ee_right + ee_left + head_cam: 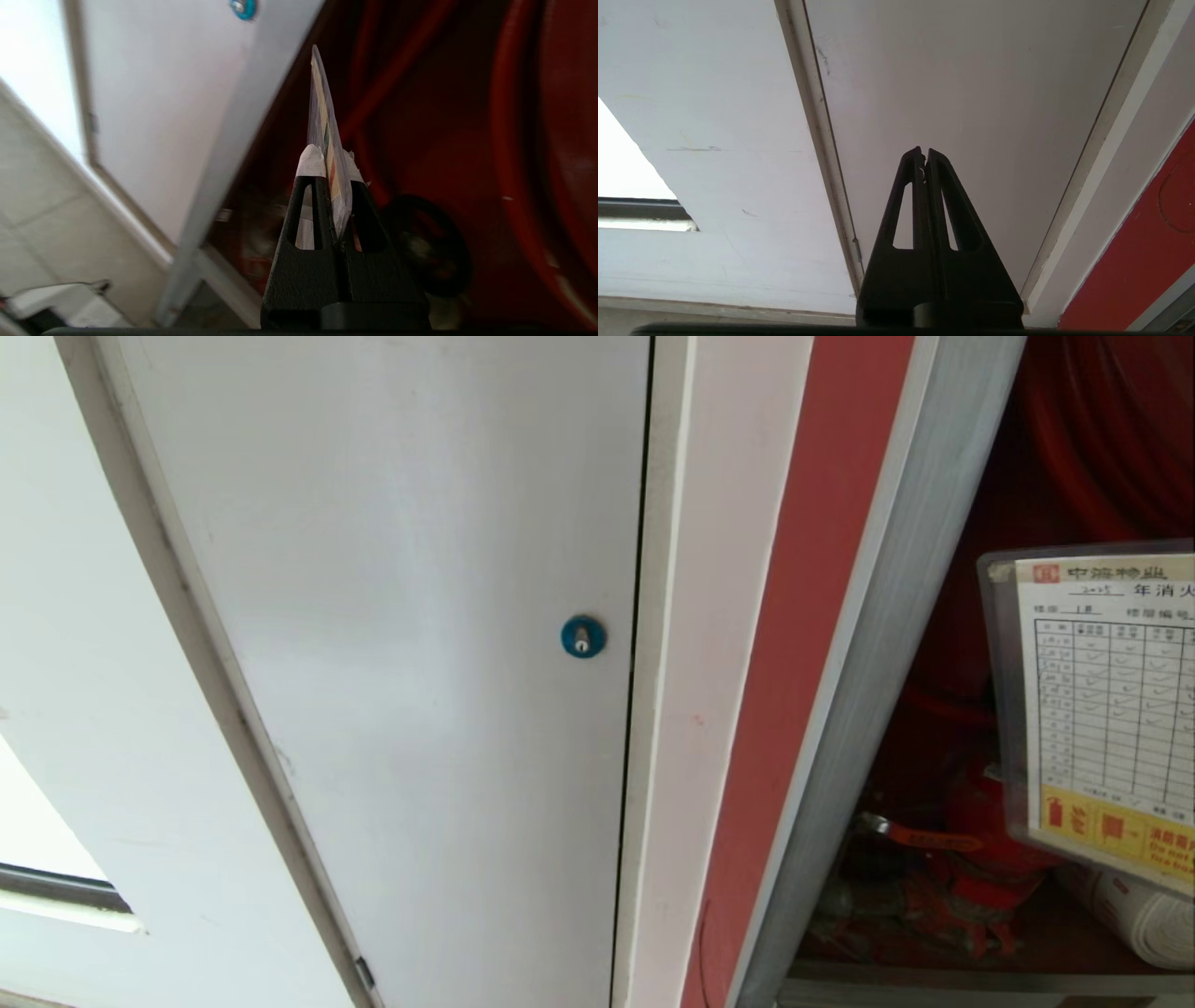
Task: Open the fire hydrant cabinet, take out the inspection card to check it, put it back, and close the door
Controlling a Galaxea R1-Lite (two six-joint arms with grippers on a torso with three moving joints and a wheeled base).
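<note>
On the floor of the fire hydrant cabinet (943,980), a white rolled hose (1144,917) is seen at the right, a red valve (980,868) beside it.

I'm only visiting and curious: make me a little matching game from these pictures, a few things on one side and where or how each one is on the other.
Things:
1. inspection card
2. round blue lock
3. left gripper
4. rolled white hose

States:
A. shut, holding nothing, facing the white door
B. lying low inside the red cabinet
C. pinched by the right gripper
D. set in the white door

Pairs: 1-C, 2-D, 3-A, 4-B
</note>
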